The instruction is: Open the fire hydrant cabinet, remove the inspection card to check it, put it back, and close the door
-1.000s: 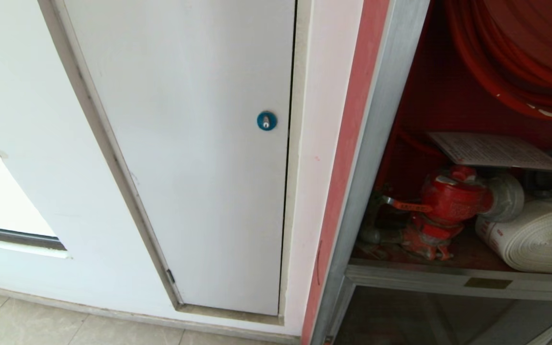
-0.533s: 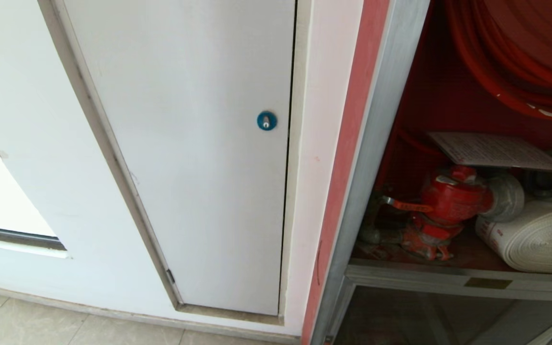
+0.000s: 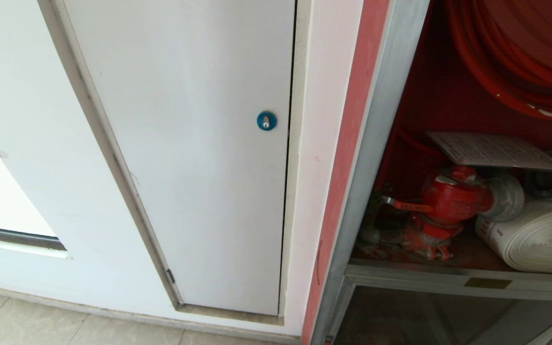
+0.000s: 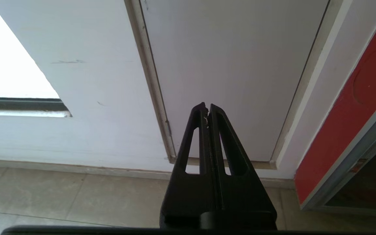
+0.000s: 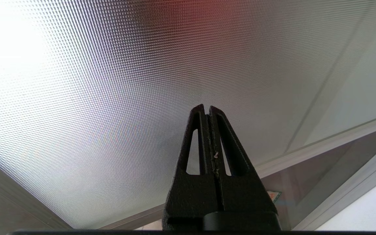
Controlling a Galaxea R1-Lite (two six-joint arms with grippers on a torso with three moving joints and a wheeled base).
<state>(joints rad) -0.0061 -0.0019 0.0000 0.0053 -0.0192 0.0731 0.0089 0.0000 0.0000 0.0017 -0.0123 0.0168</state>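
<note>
The fire hydrant cabinet (image 3: 381, 120) stands open at the right of the head view, red inside. The white inspection card (image 3: 491, 151) lies flat on top of the red hydrant valve (image 3: 448, 196), beside a white rolled hose (image 3: 539, 237) and below the red hose reel (image 3: 511, 57). Neither arm shows in the head view. My left gripper (image 4: 207, 106) is shut and empty, pointing at the foot of a white wall panel. My right gripper (image 5: 207, 107) is shut and empty, close in front of the door (image 5: 109, 98), whose dotted glass fills its view; a green-bordered sticker (image 5: 274, 195) shows low down.
A plain white panel (image 3: 199, 143) with a small blue lock (image 3: 266, 120) fills the wall left of the cabinet. Beige floor tiles (image 3: 41, 326) run along the wall's foot. A darker glass panel (image 3: 448, 316) sits under the cabinet's shelf rail.
</note>
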